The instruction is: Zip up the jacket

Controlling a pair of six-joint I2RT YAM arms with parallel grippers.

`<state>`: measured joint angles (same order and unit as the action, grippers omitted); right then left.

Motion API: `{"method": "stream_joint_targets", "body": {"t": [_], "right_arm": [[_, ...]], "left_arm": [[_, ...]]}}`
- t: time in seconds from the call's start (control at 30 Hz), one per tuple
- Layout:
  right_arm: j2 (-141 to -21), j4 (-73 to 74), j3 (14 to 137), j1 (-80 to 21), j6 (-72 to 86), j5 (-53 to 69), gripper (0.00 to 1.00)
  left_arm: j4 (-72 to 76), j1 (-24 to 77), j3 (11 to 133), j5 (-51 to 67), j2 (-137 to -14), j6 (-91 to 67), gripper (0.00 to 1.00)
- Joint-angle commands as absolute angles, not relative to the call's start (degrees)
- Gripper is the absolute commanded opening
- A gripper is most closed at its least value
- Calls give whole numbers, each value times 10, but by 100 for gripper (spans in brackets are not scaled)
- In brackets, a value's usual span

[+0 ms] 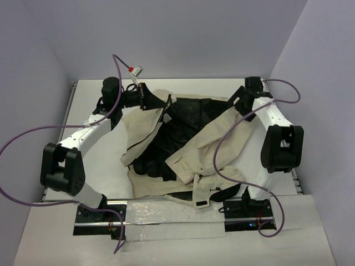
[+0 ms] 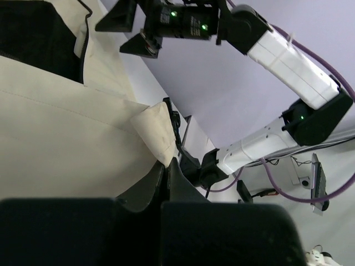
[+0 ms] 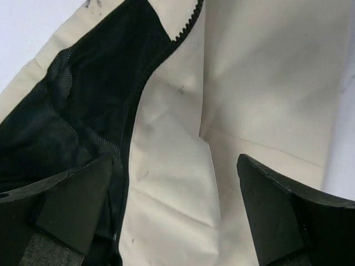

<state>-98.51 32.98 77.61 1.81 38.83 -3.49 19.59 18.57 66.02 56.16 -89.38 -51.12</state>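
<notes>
The beige jacket [image 1: 188,149] lies open and crumpled on the white table, its black lining [image 1: 183,119] facing up. My left gripper [image 1: 148,98] is at the jacket's far left corner. In the left wrist view it [image 2: 166,163] is shut on a folded beige edge of the jacket [image 2: 155,130]. My right gripper [image 1: 239,102] hovers over the jacket's far right part. In the right wrist view it [image 3: 175,177] is open wide above beige fabric [image 3: 249,83], with black lining and a line of zipper teeth [image 3: 187,26] to its left.
The white table [image 1: 100,160] is bounded by purple walls on three sides. A metal rail [image 1: 166,213] with both arm bases runs along the near edge. Purple cables [image 1: 33,136] loop beside each arm. The right arm [image 2: 288,61] shows in the left wrist view.
</notes>
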Motion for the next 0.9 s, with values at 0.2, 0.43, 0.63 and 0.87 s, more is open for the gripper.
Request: {"method": "stream_joint_targets", "body": {"t": [0.2, 0.43, 0.63, 0.87], "right_arm": [[-1103, 197, 858, 13, 411, -3, 62], [-1044, 264, 857, -71, 342, -84, 0], [-1013, 346, 839, -225, 282, -114, 0], [-1075, 402, 854, -308, 248, -53, 63]], "left_arm": [[109, 180, 727, 540, -879, -448, 0], [119, 146, 744, 503, -879, -480, 0], [87, 108, 757, 436, -878, -491, 0], [101, 77, 701, 381, -869, -530, 0]]}}
